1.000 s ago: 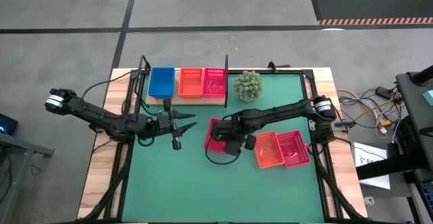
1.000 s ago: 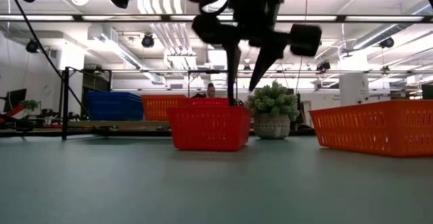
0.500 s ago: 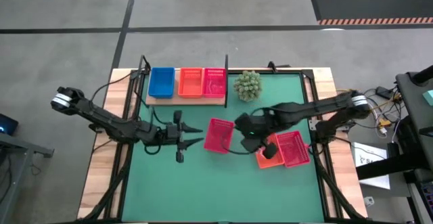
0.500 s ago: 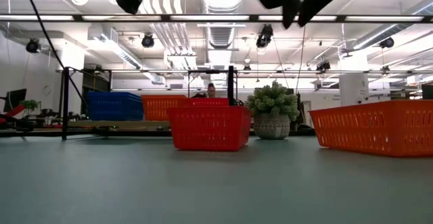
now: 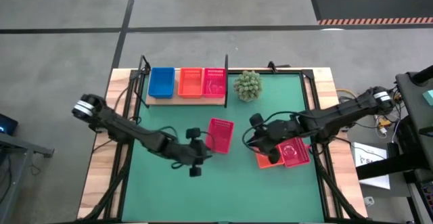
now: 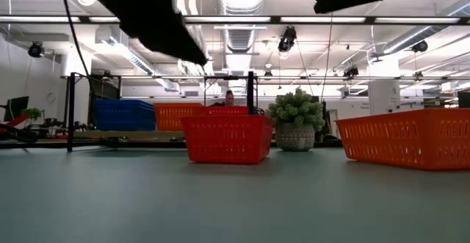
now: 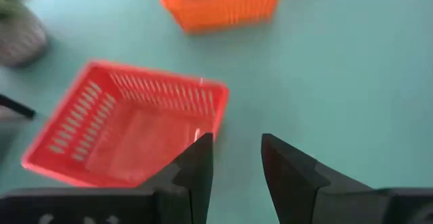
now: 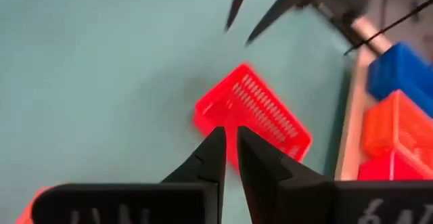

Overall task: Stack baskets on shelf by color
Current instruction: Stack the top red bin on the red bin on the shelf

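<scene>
A red-pink basket (image 5: 219, 135) rests by its base on the green mat, mid-table; it also shows in the left wrist view (image 7: 135, 132) and the right wrist view (image 8: 254, 116). My left gripper (image 5: 206, 143) hovers open just near-left of it, its fingers (image 7: 196, 163) above the basket's near corner. My right gripper (image 5: 249, 141) hangs to the basket's right, raised, with its fingers (image 8: 218, 149) nearly together on nothing. On the shelf (image 5: 186, 100) stand a blue basket (image 5: 161, 82), an orange basket (image 5: 191, 82) and a red-pink basket (image 5: 214, 82).
An orange basket (image 5: 266, 159) and another red-pink basket (image 5: 295, 151) sit on the mat at the right, under my right arm. A spiky green plant in a pot (image 5: 247, 86) stands right of the shelf. Bare mat lies along the near edge.
My right gripper has drawn back from the red-pink basket toward the table's right edge, risen, rolled, and brought its fingers together. My left gripper has travelled right and toward the near edge, sinking and tipping down toward that basket. The basket has stayed where it was.
</scene>
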You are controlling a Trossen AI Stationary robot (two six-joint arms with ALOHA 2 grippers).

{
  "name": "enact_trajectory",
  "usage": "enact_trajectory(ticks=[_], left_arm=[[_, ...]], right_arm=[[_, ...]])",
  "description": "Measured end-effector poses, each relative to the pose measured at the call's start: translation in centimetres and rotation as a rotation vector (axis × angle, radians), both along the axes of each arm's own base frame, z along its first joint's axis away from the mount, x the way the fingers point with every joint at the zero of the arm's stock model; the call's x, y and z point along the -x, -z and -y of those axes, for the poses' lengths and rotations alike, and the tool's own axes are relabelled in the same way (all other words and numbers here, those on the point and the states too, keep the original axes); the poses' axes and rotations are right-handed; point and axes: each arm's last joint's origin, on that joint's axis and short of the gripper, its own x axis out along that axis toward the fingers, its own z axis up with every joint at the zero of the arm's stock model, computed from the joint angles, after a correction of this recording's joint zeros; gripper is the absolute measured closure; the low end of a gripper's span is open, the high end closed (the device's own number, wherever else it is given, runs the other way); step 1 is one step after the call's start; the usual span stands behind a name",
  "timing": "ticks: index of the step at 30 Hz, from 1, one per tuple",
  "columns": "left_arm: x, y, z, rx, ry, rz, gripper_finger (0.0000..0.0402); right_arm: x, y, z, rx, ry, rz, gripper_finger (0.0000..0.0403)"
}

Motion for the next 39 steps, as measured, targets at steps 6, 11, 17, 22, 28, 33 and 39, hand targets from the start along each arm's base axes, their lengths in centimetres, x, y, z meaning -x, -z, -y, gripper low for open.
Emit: enact_trajectory(ticks=[6,11,17,22,28,33,39], left_arm=[[-1.9,0.8,0.2,0.009,0.075,-0.170,0.0292],[-2.2,1.2,-0.6,0.002,0.095,-0.194,0.0292],[-3.5,1.5,-2.5,-0.002,0.059,-0.118,0.0292],[-4.6,2.2,-3.4,-0.020,-0.008,-0.071,0.0292],[-4.8,1.9,-3.3,-0.014,-0.009,-0.038,0.0292],[-4.8,2.0,-3.3,-0.034,0.009,-0.044,0.0292],[-4.5,2.7,-3.4,-0.043,0.012,-0.068,0.0292]], right_arm=[[0.5,1.1,0.2,0.004,-0.046,0.271,0.0376],[1.3,1.4,0.4,0.027,-0.063,0.333,0.0376],[1.8,1.3,0.6,0.040,-0.069,0.342,0.0376],[1.8,1.4,0.9,0.078,-0.081,0.343,0.0376],[1.6,1.5,2.1,0.090,-0.032,0.330,0.0376],[1.6,1.7,3.0,0.094,0.007,0.303,0.0376],[1.7,1.7,3.1,0.095,0.009,0.296,0.0376]])
